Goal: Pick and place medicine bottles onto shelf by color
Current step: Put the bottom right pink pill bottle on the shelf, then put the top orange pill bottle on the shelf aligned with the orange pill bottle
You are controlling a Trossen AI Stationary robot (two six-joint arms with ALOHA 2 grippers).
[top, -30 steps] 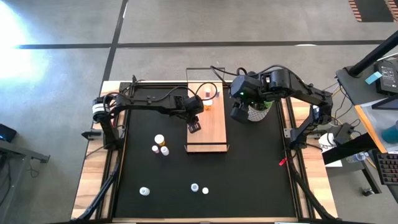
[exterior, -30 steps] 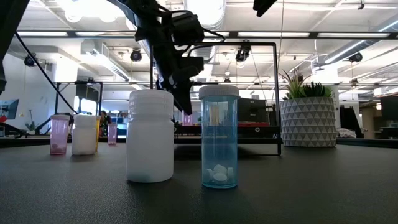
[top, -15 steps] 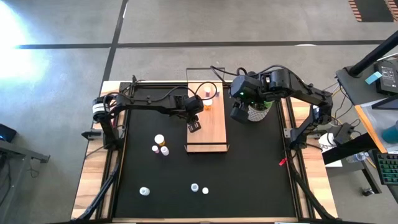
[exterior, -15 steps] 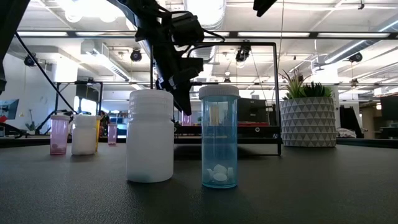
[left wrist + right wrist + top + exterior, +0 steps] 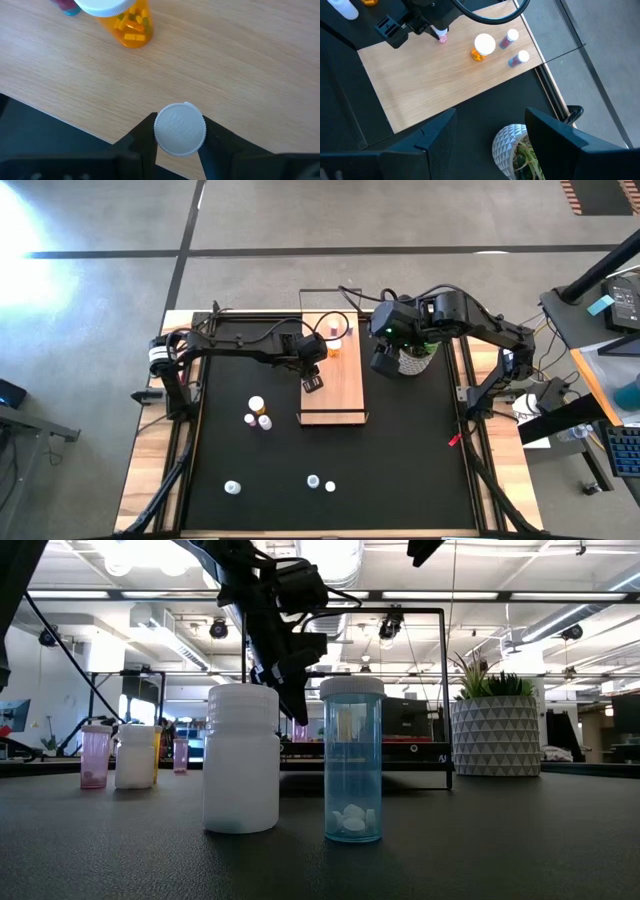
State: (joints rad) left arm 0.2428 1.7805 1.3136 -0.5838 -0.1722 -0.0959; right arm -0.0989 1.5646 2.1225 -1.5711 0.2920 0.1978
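The light-wood shelf (image 5: 342, 388) lies at the far middle of the black mat. An orange bottle (image 5: 335, 350) and two blue bottles (image 5: 333, 330) stand on its far end. My left gripper (image 5: 312, 383) is over the shelf's left edge, shut on a pink bottle with a white cap (image 5: 179, 129), which also shows in the right wrist view (image 5: 441, 36). My right gripper (image 5: 385, 360) hangs open and empty beside the potted plant (image 5: 415, 360). Several more bottles stand on the mat: three at the left middle (image 5: 257, 412), three near the front edge (image 5: 313, 481). My left gripper pinches the pink bottle between its two fingers (image 5: 145, 132), one on each side just under the white cap (image 5: 192, 142). The fingers come from above, pointing down. The bottle is upright over the shelf's left edge; whether its base touches the board, I cannot tell.
The white-potted plant (image 5: 517, 150) stands right of the shelf, under my right arm. The shelf's dark wire frame (image 5: 320, 292) rises at its far end. In the low view a white bottle (image 5: 241, 758) and a pale blue bottle (image 5: 352, 760) stand nearest the front edge.
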